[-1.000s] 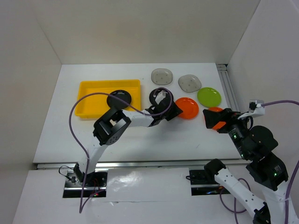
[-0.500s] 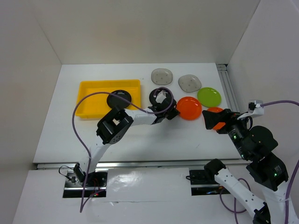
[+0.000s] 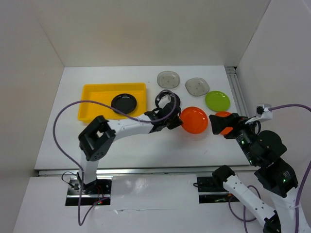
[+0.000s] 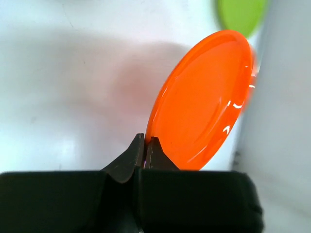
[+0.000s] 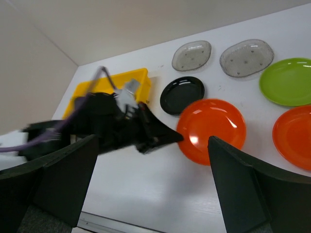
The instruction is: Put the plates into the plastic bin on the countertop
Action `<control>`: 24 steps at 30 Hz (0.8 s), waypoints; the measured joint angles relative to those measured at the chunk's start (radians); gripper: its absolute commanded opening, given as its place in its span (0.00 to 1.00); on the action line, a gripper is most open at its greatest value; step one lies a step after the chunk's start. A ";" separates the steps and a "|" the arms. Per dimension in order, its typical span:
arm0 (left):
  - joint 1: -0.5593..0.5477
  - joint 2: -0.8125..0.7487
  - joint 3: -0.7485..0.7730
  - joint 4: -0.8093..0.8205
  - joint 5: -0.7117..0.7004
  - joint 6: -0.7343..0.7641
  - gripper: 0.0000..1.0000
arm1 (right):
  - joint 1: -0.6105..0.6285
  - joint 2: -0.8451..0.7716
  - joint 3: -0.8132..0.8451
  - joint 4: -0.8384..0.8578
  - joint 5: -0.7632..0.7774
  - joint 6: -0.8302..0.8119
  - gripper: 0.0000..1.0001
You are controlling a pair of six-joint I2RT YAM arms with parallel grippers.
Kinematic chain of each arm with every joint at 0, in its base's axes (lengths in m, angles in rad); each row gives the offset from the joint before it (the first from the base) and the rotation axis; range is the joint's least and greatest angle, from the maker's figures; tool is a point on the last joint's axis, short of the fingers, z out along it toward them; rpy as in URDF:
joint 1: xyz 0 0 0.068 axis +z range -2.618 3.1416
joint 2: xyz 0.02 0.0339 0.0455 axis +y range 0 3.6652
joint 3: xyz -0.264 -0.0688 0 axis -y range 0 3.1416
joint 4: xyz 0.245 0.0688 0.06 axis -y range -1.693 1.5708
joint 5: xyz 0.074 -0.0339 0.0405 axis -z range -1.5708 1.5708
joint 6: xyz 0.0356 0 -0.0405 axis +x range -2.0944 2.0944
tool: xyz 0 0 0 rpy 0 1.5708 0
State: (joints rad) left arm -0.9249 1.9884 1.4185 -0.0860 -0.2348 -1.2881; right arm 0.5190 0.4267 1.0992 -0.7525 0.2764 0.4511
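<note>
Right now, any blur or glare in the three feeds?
Left wrist: orange-red plate sharp, glare streaks near its right rim; lime green plate behind it out of focus. Right wrist: left arm motion-blurred. Top external: even light, sharp.

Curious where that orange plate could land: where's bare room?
The yellow bin is bare in its left half; a black plate fills its right end. The countertop behind the bin is free. Right of the bin it is crowded: grey dishes, green plate, and the orange plate in the left tool.
</note>
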 measured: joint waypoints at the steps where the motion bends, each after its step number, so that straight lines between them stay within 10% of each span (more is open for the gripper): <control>1: 0.000 -0.057 -0.022 -0.016 0.000 0.007 0.00 | 0.000 -0.001 -0.014 0.010 0.000 0.000 1.00; 12: 0.420 -0.578 -0.201 -0.246 -0.080 0.119 0.00 | -0.015 0.436 -0.289 0.407 -0.069 0.008 1.00; 24: 0.748 -0.422 -0.291 -0.237 0.021 0.302 0.00 | -0.329 1.174 -0.245 0.896 -0.421 -0.014 0.89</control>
State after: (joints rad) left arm -0.1768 1.5665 1.1275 -0.3225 -0.2138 -0.9859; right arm 0.1902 1.6005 0.8539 0.1432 -0.1448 0.4366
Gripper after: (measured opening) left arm 0.056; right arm 0.912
